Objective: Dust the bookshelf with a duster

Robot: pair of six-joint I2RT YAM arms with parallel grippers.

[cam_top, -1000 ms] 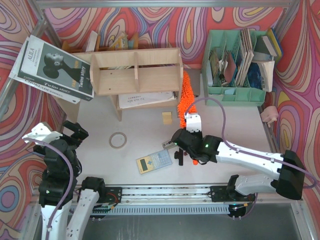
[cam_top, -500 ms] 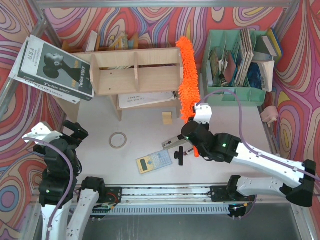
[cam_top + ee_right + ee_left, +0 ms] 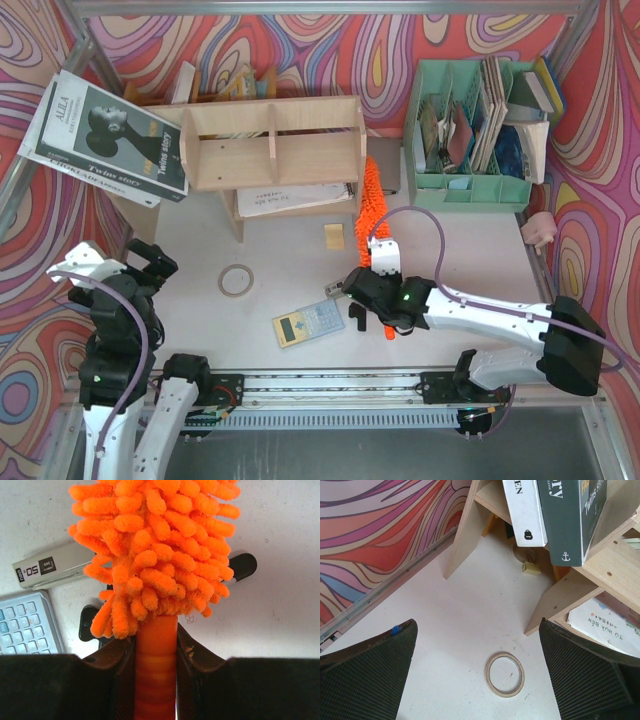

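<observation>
The light plywood bookshelf [image 3: 270,140] stands at the back left, and its legs and a lower board [image 3: 600,565] show in the left wrist view. The orange fluffy duster [image 3: 371,200] lies beside the shelf's right end, its head pointing toward the back. My right gripper [image 3: 378,268] is shut on the duster's orange handle [image 3: 156,670], just below the fluffy head [image 3: 155,545]. The handle's tail [image 3: 388,330] sticks out behind the wrist. My left gripper [image 3: 115,262] hangs open at the near left, apart from the shelf, with nothing between its fingers [image 3: 370,675].
A mint-green file organiser [image 3: 470,130] stands back right. A calculator [image 3: 308,323], a black clip [image 3: 356,315], a small grey box [image 3: 55,570], a wooden block [image 3: 334,235] and a tape ring [image 3: 236,280] lie on the table. Two thick books rest on the shelf's left end.
Half a second ago the right gripper held the duster raised along the shelf's right end. It has lowered it a little. The left arm has not moved.
</observation>
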